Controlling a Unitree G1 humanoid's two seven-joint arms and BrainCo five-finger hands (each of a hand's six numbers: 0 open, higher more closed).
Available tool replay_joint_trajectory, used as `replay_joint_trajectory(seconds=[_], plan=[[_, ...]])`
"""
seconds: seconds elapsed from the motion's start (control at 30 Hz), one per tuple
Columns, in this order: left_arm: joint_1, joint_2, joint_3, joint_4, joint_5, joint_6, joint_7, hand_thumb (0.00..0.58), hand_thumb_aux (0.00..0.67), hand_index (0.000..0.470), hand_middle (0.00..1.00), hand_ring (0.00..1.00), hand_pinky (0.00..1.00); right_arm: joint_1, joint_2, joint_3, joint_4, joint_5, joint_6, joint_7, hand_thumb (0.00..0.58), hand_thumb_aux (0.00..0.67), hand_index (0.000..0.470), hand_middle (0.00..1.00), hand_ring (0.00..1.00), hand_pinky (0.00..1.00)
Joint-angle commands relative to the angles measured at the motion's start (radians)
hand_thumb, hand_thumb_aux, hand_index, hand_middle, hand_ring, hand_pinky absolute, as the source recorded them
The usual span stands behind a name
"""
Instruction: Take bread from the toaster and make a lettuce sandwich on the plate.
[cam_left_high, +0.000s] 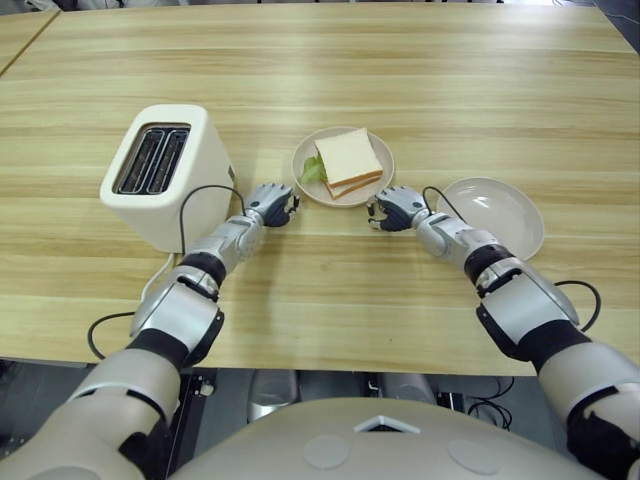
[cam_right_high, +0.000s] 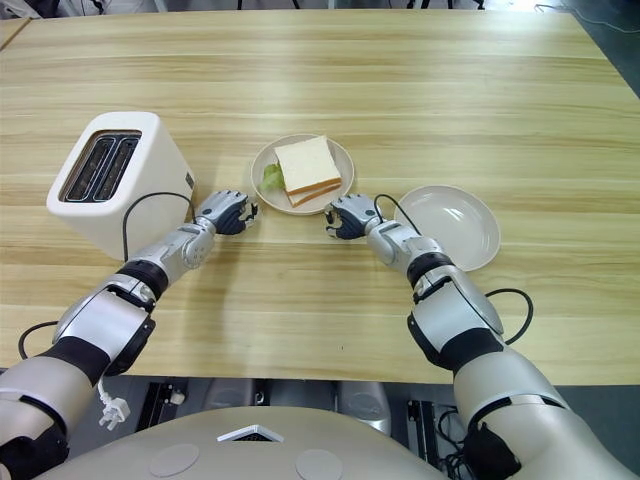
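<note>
The sandwich (cam_left_high: 348, 162) looked done. It sat on the small plate (cam_left_high: 372, 192) in the middle of the table (cam_left_high: 400, 70), with one slice of bread on top, one below, and green lettuce (cam_left_high: 311, 171) poking out on the left side. The toaster (cam_left_high: 165, 180) stood to the left of the plate, and its two slots (cam_left_high: 152, 158) looked empty.

The left hand (cam_left_high: 270, 205) was low over the table, just beside the plate on its left. Its fingers were curled in and held nothing. The right hand (cam_left_high: 397, 210) was just beside the plate on the other side, curled the same way and also holding nothing. Neither hand touched the bread.

I think the job was at its very end. The next move would likely be to pull both hands away without bumping the plate.

A second white dish (cam_left_high: 500, 215) sat to the right, with nothing in it. The table was light wood with long stripes. Another table (cam_left_high: 20, 30) showed at the far left corner, and dark floor showed at the far right.
</note>
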Motion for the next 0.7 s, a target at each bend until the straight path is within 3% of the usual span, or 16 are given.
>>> replay_joint_trajectory(seconds=[0.03, 0.07, 0.17, 0.23, 0.33, 0.47, 0.7], plan=[[0.067, 0.059, 0.064, -0.111, -0.091, -0.111, 0.055, 0.307, 0.21, 0.144, 0.0, 0.0, 0.0, 0.043, -0.026, -0.128, -0.028, 0.167, -0.146, 0.007, 0.0, 0.0, 0.0, 0.0, 0.0, 0.0], [0.105, 0.069, 0.097, -0.168, -0.141, -0.158, 0.042, 0.0, 0.0, 0.0, 0.0, 0.0, 0.0, 0.068, -0.02, -0.208, -0.04, 0.271, -0.205, 0.07, 0.0, 0.0, 0.0, 0.0, 0.0, 0.0], [0.256, 0.077, 0.202, -0.404, -0.337, -0.276, -0.037, 0.0, 0.0, 0.0, 0.0, 0.0, 0.0, 0.152, -0.008, -0.352, -0.112, 0.493, -0.381, 0.219, 0.0, 0.0, 0.0, 0.0, 0.0, 0.0], [0.37, 0.068, 0.254, -0.619, -0.465, -0.287, -0.105, 0.0, 0.0, 0.0, 0.0, 0.0, 0.0, 0.219, 0.012, -0.401, -0.193, 0.614, -0.47, 0.304, 0.0, 0.0, 0.0, 0.0, 0.0, 0.0], [0.481, 0.034, 0.286, -0.842, -0.606, -0.256, -0.198, 0.0, 0.0, 0.0, 0.0, 0.0, 0.0, 0.294, 0.066, -0.461, -0.28, 0.785, -0.487, 0.439, 0.0, 0.0, 0.0, 0.0, 0.0, 0.0], [0.513, -0.039, 0.291, -0.924, -0.721, -0.213, -0.307, 0.0, 0.0, 0.0, 0.0, 0.0, 0.0, 0.334, 0.107, -0.509, -0.32, 0.869, -0.524, 0.501, 0.0, 0.0, 0.0, 0.0, 0.0, 0.0], [0.494, -0.151, 0.313, -0.885, -0.863, -0.226, -0.451, 0.0, 0.0, 0.0, 0.0, 0.0, 0.0, 0.375, 0.184, -0.583, -0.345, 0.995, -0.592, 0.589, 0.0, 0.0, 0.0, 0.0, 0.0, 0.0]])
